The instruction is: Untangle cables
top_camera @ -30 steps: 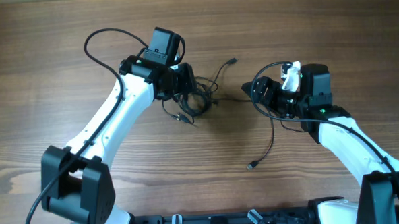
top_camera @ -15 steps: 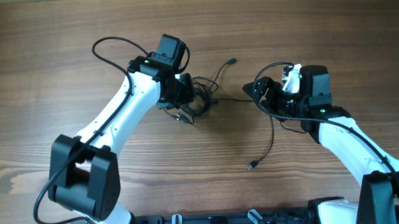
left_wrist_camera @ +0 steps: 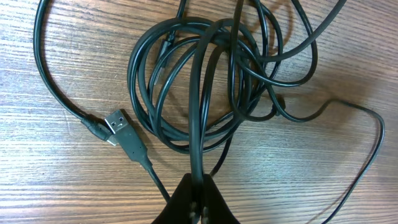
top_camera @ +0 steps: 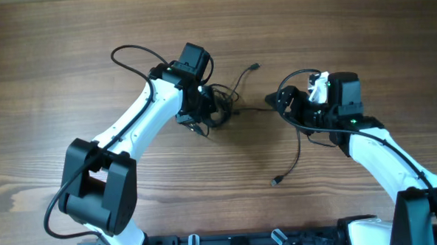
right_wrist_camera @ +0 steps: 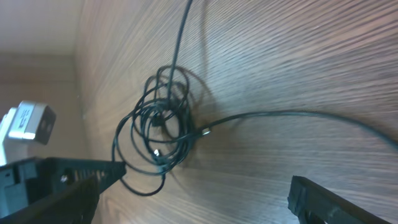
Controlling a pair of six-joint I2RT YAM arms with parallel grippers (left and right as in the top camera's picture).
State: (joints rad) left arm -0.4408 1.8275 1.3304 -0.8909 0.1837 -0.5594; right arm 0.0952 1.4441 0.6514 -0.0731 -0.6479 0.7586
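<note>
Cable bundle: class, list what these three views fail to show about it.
- Overhead: left gripper covers part of the cable bundle; crossings there hidden.
- Left wrist: loops cut off by the top edge.
- Right wrist: blurred; plug ends too small to tell.

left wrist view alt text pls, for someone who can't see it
The left hand, shut, pinches one strand of a tangled coil of thin black cables lying on a wooden table. A USB plug lies just left of the coil.

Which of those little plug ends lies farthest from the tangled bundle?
The plug lying alone nearest the robot's base, ending a loose cord beside the right arm. The others lie close beside the bundle.
</note>
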